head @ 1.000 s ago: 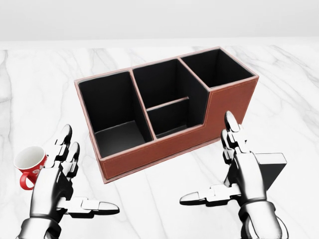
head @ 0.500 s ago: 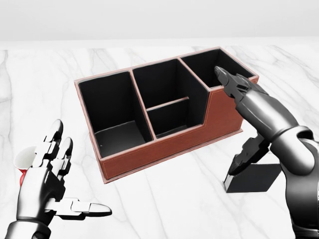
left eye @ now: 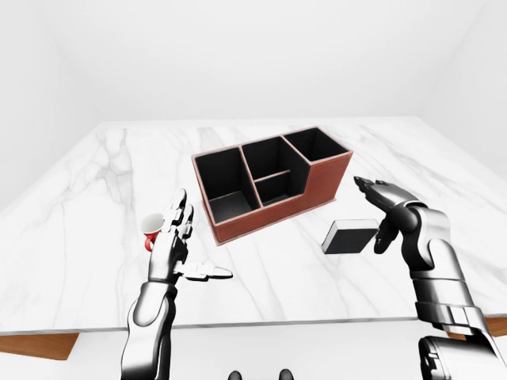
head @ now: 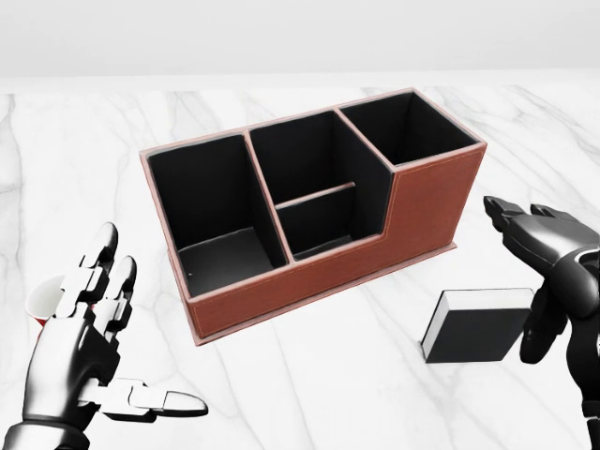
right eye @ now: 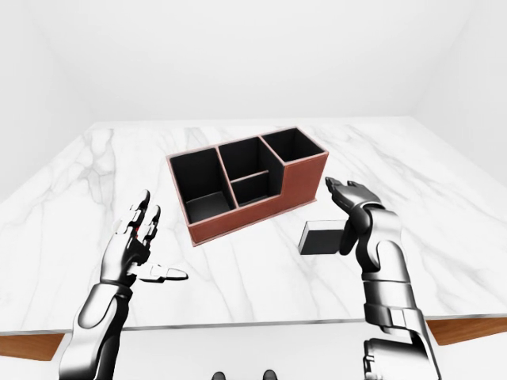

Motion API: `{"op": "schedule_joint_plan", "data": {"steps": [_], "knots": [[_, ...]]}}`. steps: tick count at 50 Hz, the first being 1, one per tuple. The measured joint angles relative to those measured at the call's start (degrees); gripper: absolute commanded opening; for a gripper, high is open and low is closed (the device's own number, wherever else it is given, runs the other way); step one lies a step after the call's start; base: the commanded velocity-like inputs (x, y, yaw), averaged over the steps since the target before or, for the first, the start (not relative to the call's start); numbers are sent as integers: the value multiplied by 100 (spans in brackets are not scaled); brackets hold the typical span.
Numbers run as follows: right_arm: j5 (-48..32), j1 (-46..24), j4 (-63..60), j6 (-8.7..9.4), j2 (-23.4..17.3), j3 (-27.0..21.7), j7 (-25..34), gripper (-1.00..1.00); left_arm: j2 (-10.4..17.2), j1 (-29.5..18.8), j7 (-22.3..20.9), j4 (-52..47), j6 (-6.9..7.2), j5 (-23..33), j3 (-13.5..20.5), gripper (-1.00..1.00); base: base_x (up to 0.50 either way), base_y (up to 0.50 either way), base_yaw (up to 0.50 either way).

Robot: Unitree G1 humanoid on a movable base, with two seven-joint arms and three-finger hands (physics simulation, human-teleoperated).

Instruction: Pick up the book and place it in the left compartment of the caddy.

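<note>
Now you are holding your right hand [head: 544, 272] just beside the book [head: 473, 325] with fingers spread apart, ready to grab it. Your left hand [head: 80, 347] is waiting spread apart too, holding nothing, near the caddy [head: 309, 281].

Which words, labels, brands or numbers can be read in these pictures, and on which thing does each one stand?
No text can be read in any view.
book: plain dark cover, white page edge, no title visible.
caddy: brown outside, black inside, no label.
mug: red with a white mark on its side, too small and blurred to read, and partly hidden by the left hand.
</note>
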Motion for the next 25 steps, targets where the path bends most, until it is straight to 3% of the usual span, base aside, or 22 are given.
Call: {"op": "schedule_joint_plan", "data": {"steps": [15,25], "knots": [[-269,-351,1139,0,-64,169,-22,100,-9,36,-48,-42,0,14,-8,100,0,0,0],[-315,-785,2174,0,-81,368,-364,100,-6,26,-83,72,0,93,-62,100,0,0,0]]}}
